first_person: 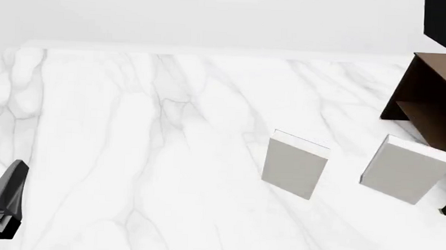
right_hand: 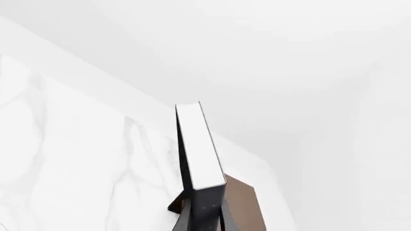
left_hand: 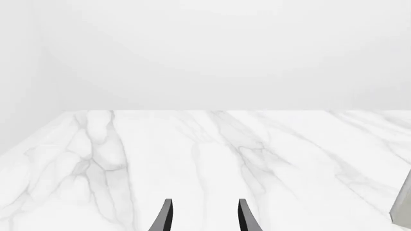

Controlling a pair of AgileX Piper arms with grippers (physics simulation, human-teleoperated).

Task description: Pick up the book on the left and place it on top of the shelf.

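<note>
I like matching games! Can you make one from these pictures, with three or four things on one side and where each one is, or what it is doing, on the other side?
Things:
1. the book
2. the shelf
3. the two grey-white books
4. the left gripper

Places or states:
A. standing on the table
B. at the table's right edge
C. open, holding nothing
D. gripped in the right gripper, up in the air

Pairs: 1-D, 2-B, 3-A, 4-C
</note>
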